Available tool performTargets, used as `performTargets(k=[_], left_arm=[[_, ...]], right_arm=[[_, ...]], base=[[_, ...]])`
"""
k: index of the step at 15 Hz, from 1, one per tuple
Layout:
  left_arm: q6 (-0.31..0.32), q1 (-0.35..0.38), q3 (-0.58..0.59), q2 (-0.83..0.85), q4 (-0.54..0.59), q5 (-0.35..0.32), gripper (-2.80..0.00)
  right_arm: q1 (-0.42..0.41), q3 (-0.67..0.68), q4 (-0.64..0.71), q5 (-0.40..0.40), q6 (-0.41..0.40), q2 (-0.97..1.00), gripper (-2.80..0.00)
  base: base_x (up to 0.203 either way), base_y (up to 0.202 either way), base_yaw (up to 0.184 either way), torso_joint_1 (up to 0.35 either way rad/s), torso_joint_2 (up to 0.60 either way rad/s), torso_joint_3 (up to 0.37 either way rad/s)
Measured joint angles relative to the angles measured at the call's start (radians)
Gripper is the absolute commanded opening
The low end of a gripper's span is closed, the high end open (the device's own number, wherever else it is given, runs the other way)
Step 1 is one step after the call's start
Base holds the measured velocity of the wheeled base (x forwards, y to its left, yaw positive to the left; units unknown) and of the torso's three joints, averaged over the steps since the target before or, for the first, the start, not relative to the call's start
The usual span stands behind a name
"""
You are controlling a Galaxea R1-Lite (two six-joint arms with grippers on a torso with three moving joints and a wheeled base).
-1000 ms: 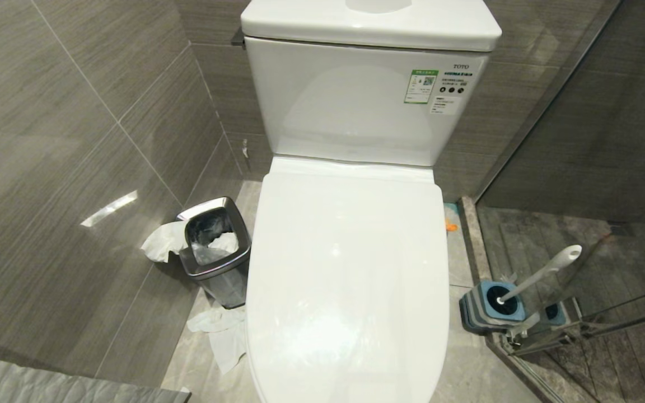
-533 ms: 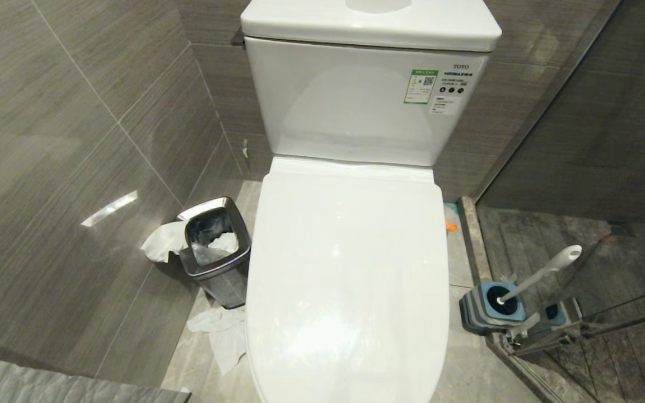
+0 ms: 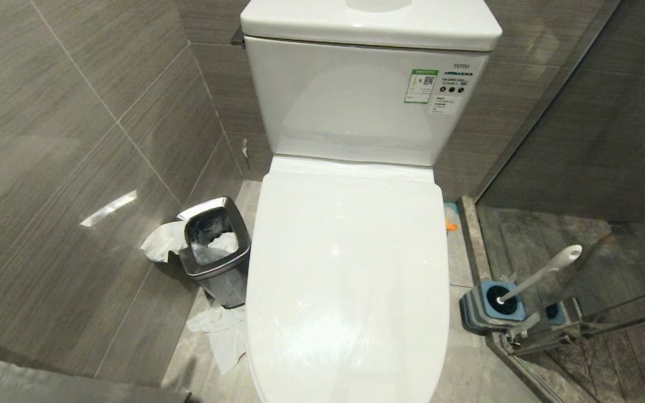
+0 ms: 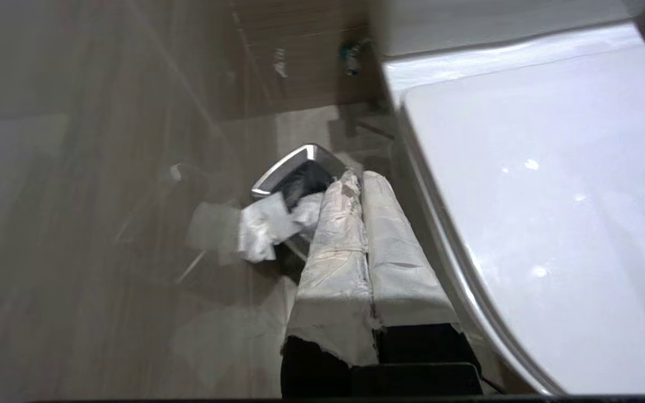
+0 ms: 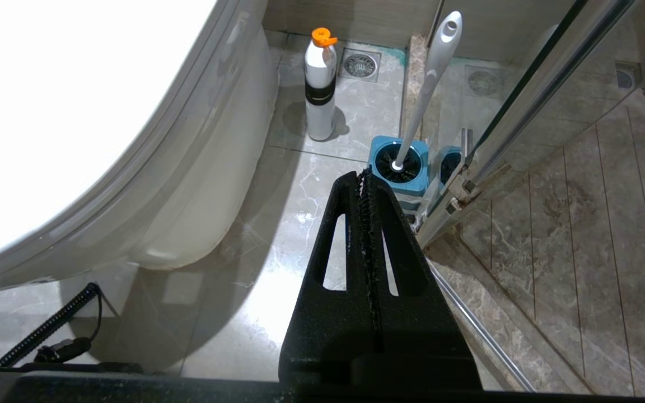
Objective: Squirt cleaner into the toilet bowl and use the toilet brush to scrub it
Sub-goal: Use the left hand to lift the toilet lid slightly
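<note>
The toilet's white lid (image 3: pixel 347 268) lies shut over the toilet bowl, whose outer wall (image 5: pixel 205 168) shows in the right wrist view. The cleaner (image 5: pixel 320 84), a white bottle with an orange cap, stands on the floor right of the toilet; only its orange tip (image 3: pixel 450 226) shows in the head view. The toilet brush (image 3: pixel 541 274) (image 5: pixel 431 84) leans in its blue holder (image 5: pixel 401 168). My left gripper (image 4: pixel 359 179), fingers wrapped in white cloth, is shut and empty beside the lid's left edge, above the bin. My right gripper (image 5: pixel 364 173) is shut and empty over the floor near the holder.
A steel bin (image 3: pixel 213 246) (image 4: pixel 294 173) with crumpled tissue stands left of the toilet, against the tiled wall. More tissue (image 3: pixel 221 336) lies on the floor. A glass shower door and its rail (image 3: pixel 580 324) run close to the right of the brush holder. A floor drain (image 5: pixel 360 64) sits past the cleaner.
The pale wrapped shape at the bottom left edge of the head view has stayed in place but darkened. Toilet, bin, brush and cleaner have not moved.
</note>
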Motion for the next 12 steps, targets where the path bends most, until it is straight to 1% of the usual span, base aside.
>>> performTargets(k=[3,5,6,8,9,11,12], left_arm=[[0.0,-0.135,-0.045,0.139,0.001,0.004,-2.8],[-0.018,-0.193,-0.049,0.219,0.007,-0.012,-2.8],[-0.046,-0.214,-0.049,0.258,0.011,-0.032,-2.8],[-0.12,-0.241,-0.05,0.338,0.011,-0.099,-2.8],[-0.141,-0.247,-0.052,0.375,0.009,-0.13,-2.8],[-0.169,-0.253,-0.055,0.451,-0.029,-0.174,-2.8],[-0.206,-0.255,-0.057,0.489,-0.075,-0.201,-2.8]], right_arm=[[0.0,0.0,0.0,0.0,0.0,0.0,-2.8],[0.0,0.0,0.0,0.0,0.0,0.0,-2.8],[0.0,0.0,0.0,0.0,0.0,0.0,-2.8],[-0.001,0.0,0.0,0.0,0.0,0.0,-2.8],[0.0,0.0,0.0,0.0,0.0,0.0,-2.8],[0.0,0.0,0.0,0.0,0.0,0.0,-2.8],[0.0,0.0,0.0,0.0,0.0,0.0,-2.8]], base=[[0.0,0.0,0.0,0.0,0.0,0.0],[0.0,0.0,0.0,0.0,0.0,0.0],[0.0,0.0,0.0,0.0,0.0,0.0],[0.0,0.0,0.0,0.0,0.0,0.0],[0.0,0.0,0.0,0.0,0.0,0.0],[0.0,0.0,0.0,0.0,0.0,0.0],[0.0,0.0,0.0,0.0,0.0,0.0]])
